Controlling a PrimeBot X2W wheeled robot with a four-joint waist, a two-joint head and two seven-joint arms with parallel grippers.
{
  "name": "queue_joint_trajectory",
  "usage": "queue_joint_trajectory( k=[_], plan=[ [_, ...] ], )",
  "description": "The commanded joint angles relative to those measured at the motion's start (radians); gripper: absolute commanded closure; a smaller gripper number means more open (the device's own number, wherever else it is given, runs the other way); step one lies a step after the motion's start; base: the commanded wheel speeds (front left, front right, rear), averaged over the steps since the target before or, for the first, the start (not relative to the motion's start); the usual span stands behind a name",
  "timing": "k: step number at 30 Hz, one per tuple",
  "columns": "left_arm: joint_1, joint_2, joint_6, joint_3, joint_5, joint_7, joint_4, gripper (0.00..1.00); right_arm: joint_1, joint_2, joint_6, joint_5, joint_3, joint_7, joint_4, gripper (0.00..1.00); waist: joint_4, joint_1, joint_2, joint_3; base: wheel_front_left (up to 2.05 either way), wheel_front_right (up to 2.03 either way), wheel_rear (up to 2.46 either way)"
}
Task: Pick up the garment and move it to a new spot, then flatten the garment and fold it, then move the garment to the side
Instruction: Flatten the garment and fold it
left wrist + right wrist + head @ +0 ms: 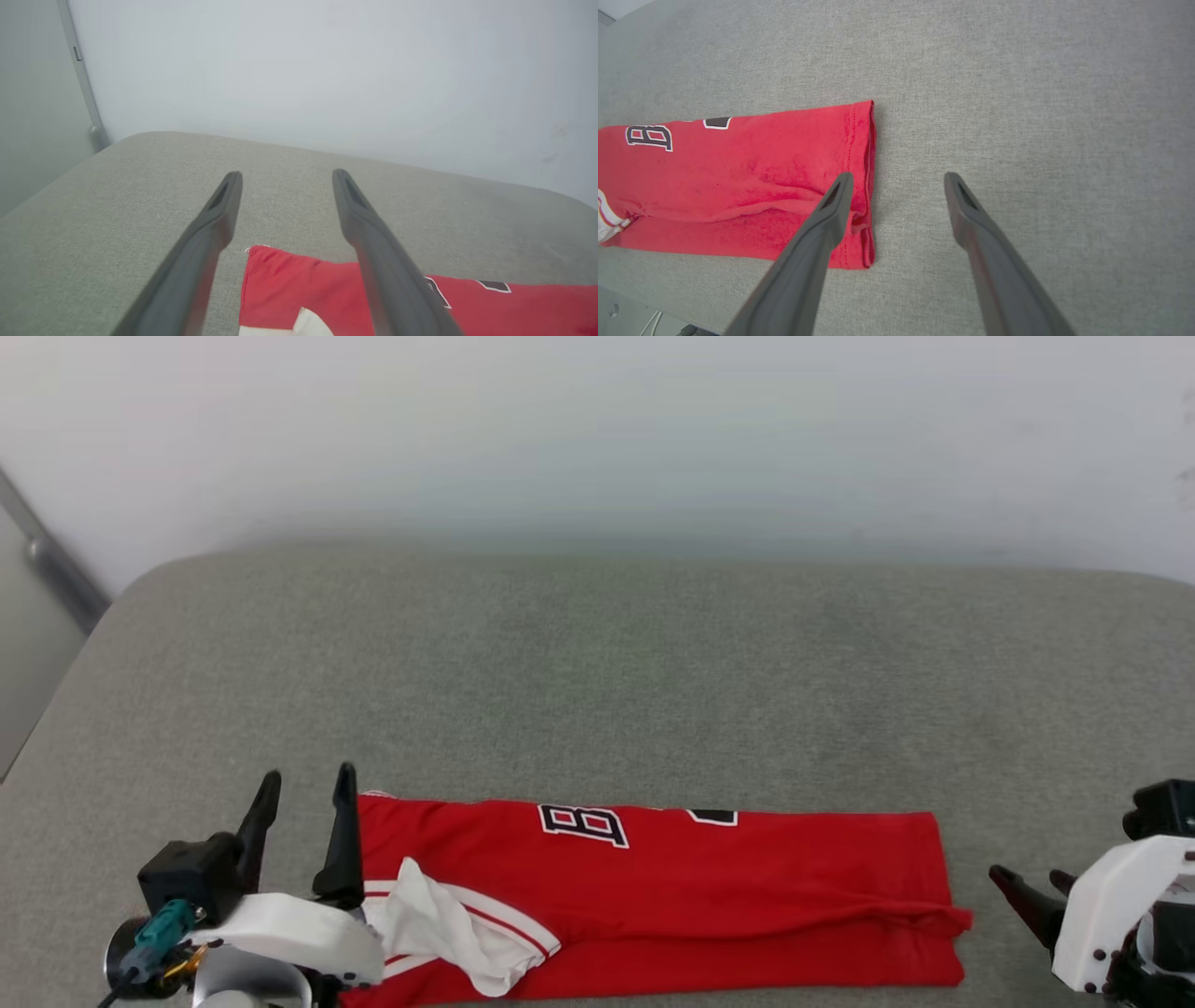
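On grey cushion, folded garment, long axis L-R

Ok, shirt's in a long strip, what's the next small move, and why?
Probably lower the right pincer onto the garment's hem end and grip: it hangs open there, the left pincer open by the sleeve end, and the strip needs halving.
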Motion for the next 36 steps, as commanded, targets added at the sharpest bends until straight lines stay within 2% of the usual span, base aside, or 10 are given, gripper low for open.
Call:
queue_joint_trajectory(
  k=[1,8,17,18,19,29,36],
  plan=[
    [-0.014,-0.005,0.011,0.002,0.032,-0.005,-0.026,0.0,-0.022,0.01,-0.001,-0.016,-0.002,0.042,-0.004,0.0,0.023,0.0001,0.0,0.028,0.0,0.0,0.0],
    [-0.038,-0.038,0.018,-0.007,0.114,-0.01,-0.113,0.0,-0.075,0.067,-0.001,-0.055,-0.015,0.16,0.03,0.0,0.084,0.0001,0.0,0.117,0.0,0.0,0.0],
    [-0.078,-0.06,-0.001,-0.014,0.144,-0.01,-0.11,0.0,-0.07,0.134,-0.001,-0.048,0.017,0.246,0.195,0.0,0.119,0.0001,0.0,0.158,0.0,0.0,0.0],
    [-0.076,-0.062,-0.002,-0.012,0.143,-0.01,-0.105,0.0,-0.075,0.142,0.0,-0.038,0.033,0.243,0.201,0.81,0.114,0.0001,0.0,0.152,0.0,0.0,0.0],
    [-0.073,-0.061,-0.002,-0.01,0.142,-0.01,-0.101,0.0,-0.082,0.141,0.001,-0.038,0.04,0.24,0.199,1.0,0.11,0.0001,0.0,0.147,0.0,0.0,0.0],
    [-0.017,-0.042,0.016,-0.007,0.134,0.002,-0.082,0.0,-0.138,0.071,-0.001,-0.01,0.04,0.187,0.134,1.0,0.047,0.0001,0.0,0.064,0.0,0.0,0.0],
    [0.024,-0.028,0.036,-0.003,0.129,0.011,-0.095,0.0,-0.097,0.046,-0.001,-0.019,-0.052,0.198,0.124,1.0,-0.001,0.0001,0.0,0.027,0.0,0.0,0.0]
  ],
)
